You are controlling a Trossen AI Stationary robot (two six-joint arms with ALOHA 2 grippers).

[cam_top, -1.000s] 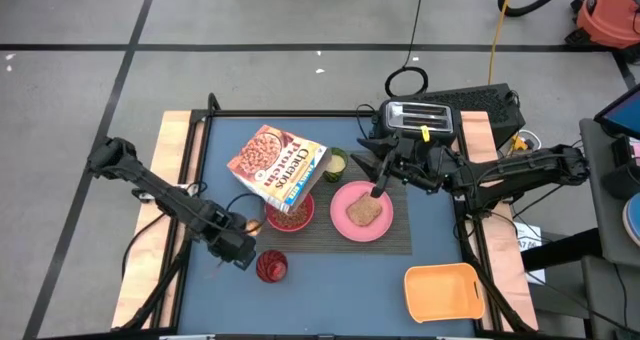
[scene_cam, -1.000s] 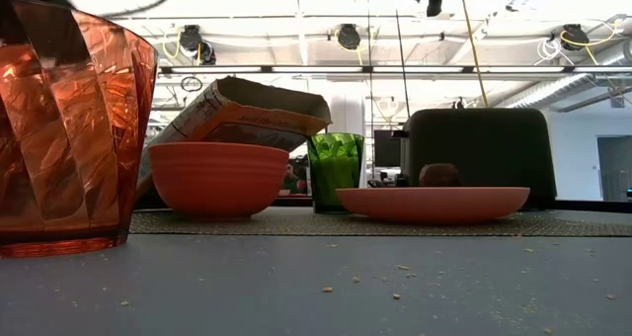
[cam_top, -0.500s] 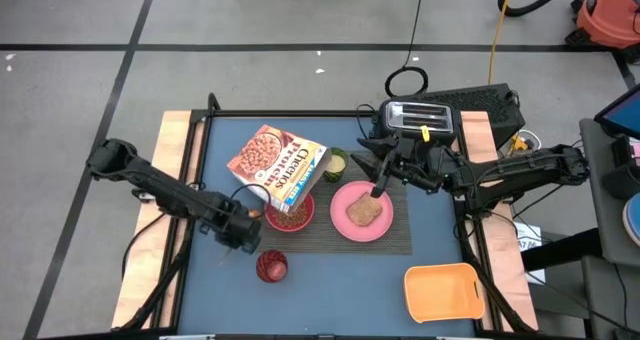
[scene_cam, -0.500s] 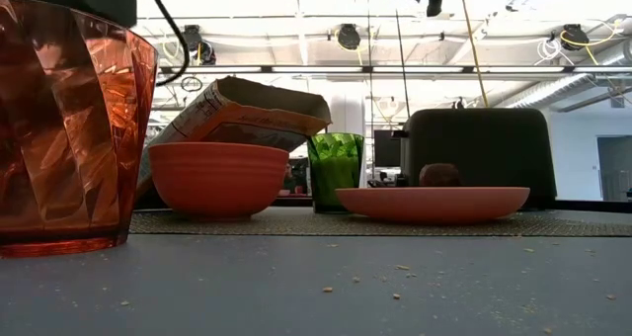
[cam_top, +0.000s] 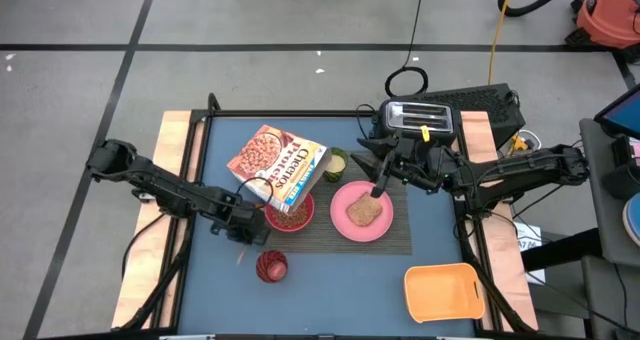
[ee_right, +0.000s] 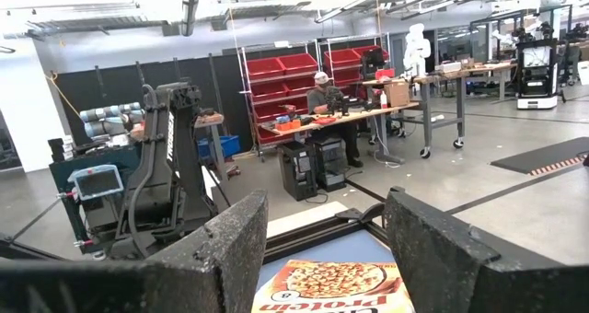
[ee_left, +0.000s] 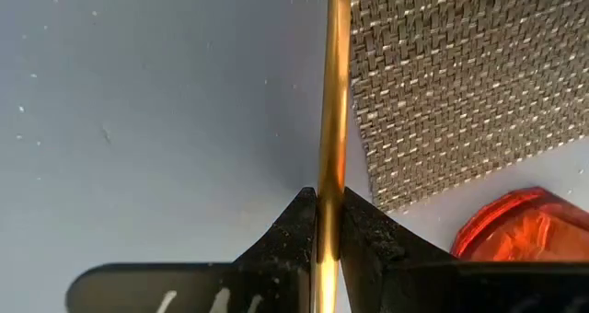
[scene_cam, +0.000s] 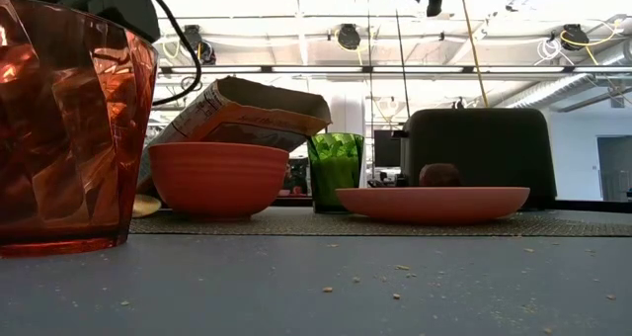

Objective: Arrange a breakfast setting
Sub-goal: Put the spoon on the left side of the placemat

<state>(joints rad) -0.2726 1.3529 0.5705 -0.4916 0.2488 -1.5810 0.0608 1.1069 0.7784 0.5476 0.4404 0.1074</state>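
The thin golden handle of the metal spoon [ee_left: 331, 120] is pinched between the two dark fingers of the left gripper [ee_left: 317, 223], which are clenched on it. In the left wrist view the handle runs straight forward from the fingertips, and the corner of the dark striped woven placemat [ee_left: 460, 83] lies just beside it, with bare blue-grey table on the other side. From above, the left gripper [cam_top: 243, 223] is low over the table just beside the pink-red round bowl [cam_top: 289, 212], which stands on the placemat and has brown cereal in it. The red faceted plastic cup [cam_top: 271, 267] stands near the gripper, off the mat.

The step in hand looks like laying the spoon beside the bowl. To do it well, I think the gripper should keep the handle parallel to the edge of the mat and lower it until the spoon rests flat, and only then let go, because a thin handle can roll or swing when it is dropped. It should stay apart from the bowl and the cup.

Further away, the Cheerios cereal box [cam_top: 277, 167] leans over the bowl, and the brown toast slice [cam_top: 363, 211] lies on the larger pink plate [cam_top: 340, 218]. The right gripper [cam_top: 374, 163] waits above the plate, near the black toaster [cam_top: 419, 121], with its fingers apart and nothing between them.
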